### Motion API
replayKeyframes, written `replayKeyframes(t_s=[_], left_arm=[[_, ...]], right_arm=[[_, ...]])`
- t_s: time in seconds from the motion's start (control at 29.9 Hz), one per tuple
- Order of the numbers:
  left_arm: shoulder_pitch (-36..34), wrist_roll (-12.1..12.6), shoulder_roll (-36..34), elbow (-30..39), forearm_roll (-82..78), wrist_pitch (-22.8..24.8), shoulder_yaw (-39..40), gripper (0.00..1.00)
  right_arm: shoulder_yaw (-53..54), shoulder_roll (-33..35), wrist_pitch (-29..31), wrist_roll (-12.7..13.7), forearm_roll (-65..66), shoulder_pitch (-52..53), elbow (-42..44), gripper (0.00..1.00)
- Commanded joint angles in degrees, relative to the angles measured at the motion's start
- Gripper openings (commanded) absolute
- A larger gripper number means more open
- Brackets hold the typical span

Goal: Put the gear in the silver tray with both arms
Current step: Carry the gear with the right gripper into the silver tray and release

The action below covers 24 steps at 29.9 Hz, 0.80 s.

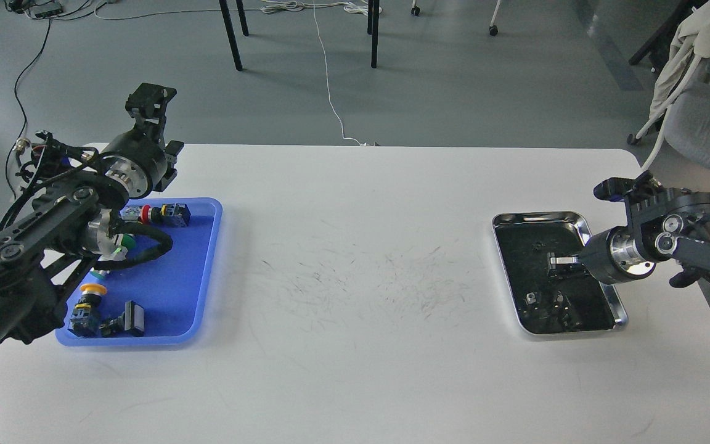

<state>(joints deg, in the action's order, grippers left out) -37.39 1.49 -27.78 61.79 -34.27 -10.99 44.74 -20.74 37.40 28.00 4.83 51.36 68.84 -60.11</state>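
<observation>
The silver tray (537,216) lies on the white table at the right, with a dark reflective bottom. My right gripper (553,264) reaches in from the right and hangs low over the tray's middle; its fingers are too small and dark to tell apart. Small dark shapes (545,303) show in the tray's near part; I cannot tell whether they are parts or reflections. My left gripper (149,102) is raised beyond the table's far left edge, behind the blue tray (176,290), and looks empty. No gear can be made out.
The blue tray holds several push-button switches, with red (148,213), yellow (93,288) and green (122,242) caps, partly hidden by my left arm. Chair legs and cables lie on the floor behind the table. A chair with cloth stands at the far right.
</observation>
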Motion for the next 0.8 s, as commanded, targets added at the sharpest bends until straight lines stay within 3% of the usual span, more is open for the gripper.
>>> replayKeyframes(t_s=[0.0,0.4,0.5,0.77], left_arm=[[0.0,0.0,0.0,0.0,0.1,0.0,0.0,0.98],[-0.1,0.0,-0.1,0.0,0.0,0.0,0.0,0.98],[-0.1,0.0,-0.1,0.0,0.0,0.0,0.0,0.98],[0.0,0.0,0.0,0.0,0.0,0.0,0.0,0.98]], right_arm=[[0.0,0.0,0.0,0.0,0.0,0.1,-0.1,0.15],[0.2,-0.6,0.0,0.1,-0.3,0.7,-0.6,0.50],[1.6,-0.4,0.0,0.2,-0.4,1.1,-2.5,0.68],[10.0,2.7,0.0,0.4,-1.0,2.7,-4.4,0.80]])
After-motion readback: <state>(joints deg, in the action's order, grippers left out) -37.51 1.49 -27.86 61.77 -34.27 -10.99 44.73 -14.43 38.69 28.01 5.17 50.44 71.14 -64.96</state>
